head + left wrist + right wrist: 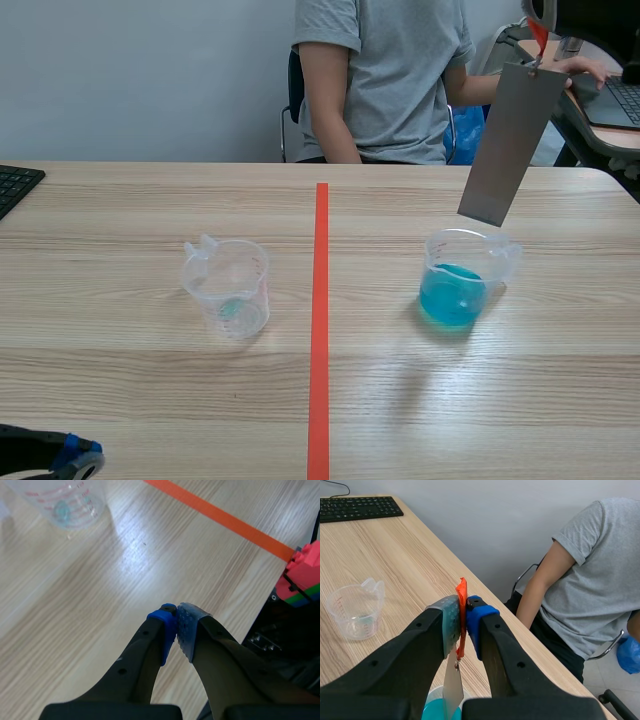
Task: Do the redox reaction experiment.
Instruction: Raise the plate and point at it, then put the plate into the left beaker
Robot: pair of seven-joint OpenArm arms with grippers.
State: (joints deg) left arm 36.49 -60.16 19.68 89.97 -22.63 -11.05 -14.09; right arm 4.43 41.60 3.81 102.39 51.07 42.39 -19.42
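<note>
A grey metal strip (512, 145) is seen hanging in the air at the far right, tilted, with its lower end just above and slightly behind the rim of the beaker of blue liquid (462, 280); no contact with the liquid is seen. The strip is suspended from an orange-red tab (540, 38) at its top end, and this tab is pinched between the pads of the right hand (463, 617), which is clenched on the tab alone, not on the metal. The left hand (177, 625) is held low over the near left of the counter (150, 400), its pads pressed together on nothing. A second clear beaker (228, 285), with only a trace of green-blue at its bottom, stands left of the tape line (321, 330), well apart from the first. A keyboard (15, 185) lies at the far left edge, and a person (385, 80) is seated across the counter. Handling, as judged: the strip looks thin, stiff and light, and is free to swing below the soft tab, so a slow, vertical descent is advised if it is to be dipped. The hold is best kept on the tab, which keeps the pads clear of the solution. The plastic beaker appears light and easily tipped if its rim is struck by the strip's edge.
</note>
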